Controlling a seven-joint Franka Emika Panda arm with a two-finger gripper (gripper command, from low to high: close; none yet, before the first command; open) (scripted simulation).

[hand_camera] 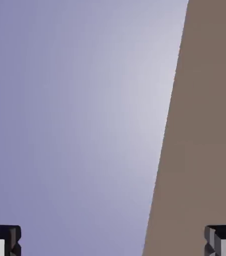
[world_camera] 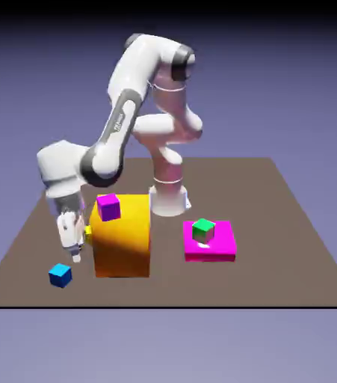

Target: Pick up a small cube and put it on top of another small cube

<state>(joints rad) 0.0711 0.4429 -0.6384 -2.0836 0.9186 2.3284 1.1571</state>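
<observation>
Rendered simulation: bare table [world_camera: 291,247], blank backdrop [world_camera: 276,75]

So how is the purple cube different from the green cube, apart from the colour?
The purple cube sits on the tall orange block, while the green cube sits on the flat magenta slab. So the purple one stands higher above the table. The purple cube also lies closer to the tool. Both are small and rest untouched.
</observation>
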